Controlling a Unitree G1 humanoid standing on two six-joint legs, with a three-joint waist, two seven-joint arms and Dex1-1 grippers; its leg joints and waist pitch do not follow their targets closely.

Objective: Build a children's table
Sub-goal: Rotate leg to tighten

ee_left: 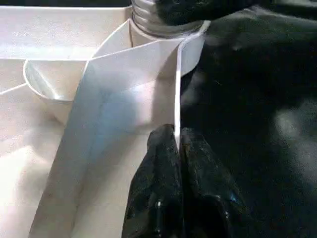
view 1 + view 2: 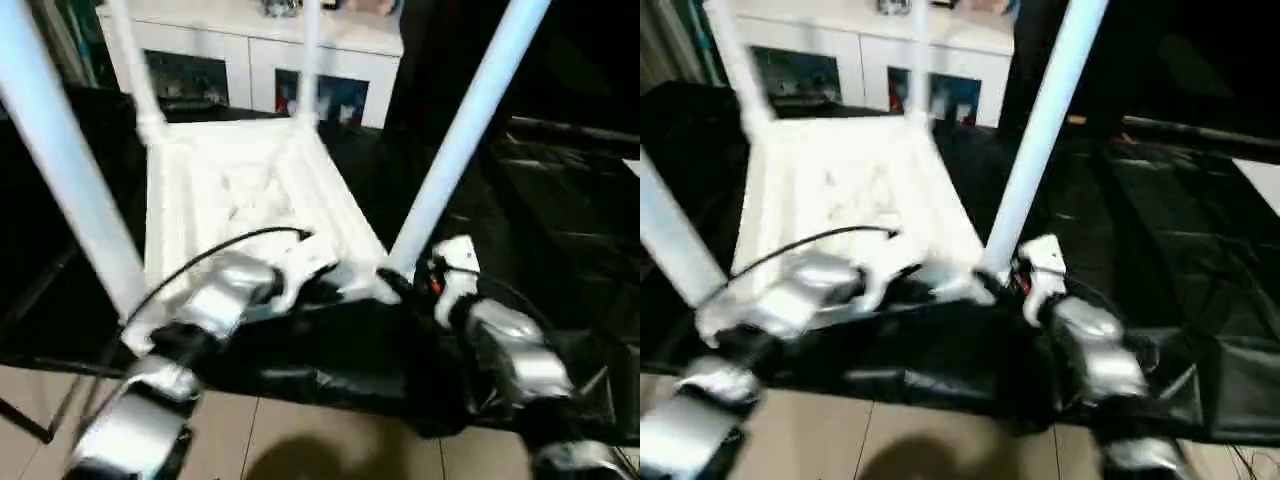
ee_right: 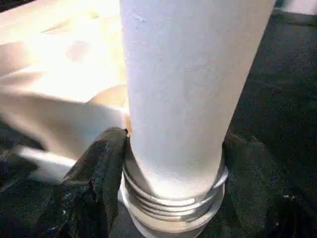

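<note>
The white children's table (image 2: 240, 190) lies upside down on the black cover, ribbed underside up, its legs rising out of the corner sockets. My left gripper (image 1: 176, 131) is shut on the thin rim wall (image 1: 177, 89) of the top, close to the near right corner. At that corner stands a leg (image 2: 460, 130) whose threaded base (image 3: 173, 198) sits in the socket. My right gripper (image 3: 176, 139) is closed around that base, one black finger (image 3: 99, 168) pressed against its side. The other near leg (image 2: 60, 150) stands at the left.
The black-covered work table (image 2: 560, 200) stretches to the right, its front edge just behind my forearms. Beige tiled floor (image 2: 300, 440) lies below that edge. A white cabinet with glass doors (image 2: 250, 60) stands behind the table.
</note>
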